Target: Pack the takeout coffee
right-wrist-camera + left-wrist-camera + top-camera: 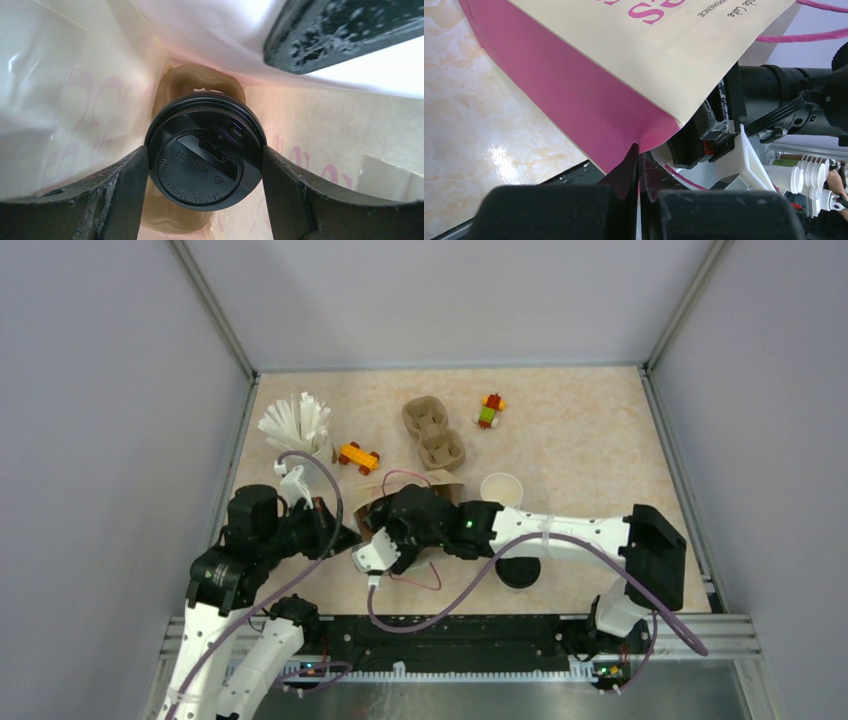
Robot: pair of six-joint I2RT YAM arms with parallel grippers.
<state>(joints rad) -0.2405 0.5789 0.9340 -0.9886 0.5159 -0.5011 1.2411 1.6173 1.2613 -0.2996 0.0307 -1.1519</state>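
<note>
— Black plastic fills the middle of the right wrist view. What do we have there?

— We see the flat round lid of a lidded cup (202, 175) from above, deep inside a paper bag (65, 100). The right gripper (205, 152) is clamped on it: one dark finger (122, 195) presses the lid's left edge, and the other presses its right edge. A tan moulded shape (200, 82) shows just beyond the lid. We cannot tell whether the cup sits in it.

— And the left gripper?

— The left gripper (638, 150) has its fingers pressed together on the top edge of the bag's side. They pinch the pink side panel midway along that edge, away from the cream face with pink lettering. A pink cord handle (804, 36) runs off at the upper right.

— Where does all this lie on the table?

— From above, we find the bag toward the near side of the beige table (600, 440), between the two arms and mostly hidden under the right arm. Just right of it stands an open cup (501, 488), white inside. A loose lid (518, 572), black, lies nearer, partly under the right arm. Farther off we see a brown pulp tray (433, 433), and at the far left a beige cup (322, 450) bristling with white sticks. An orange toy car (358, 456) sits beside that cup, and a red and green toy (490, 410) sits right of the tray.
</note>
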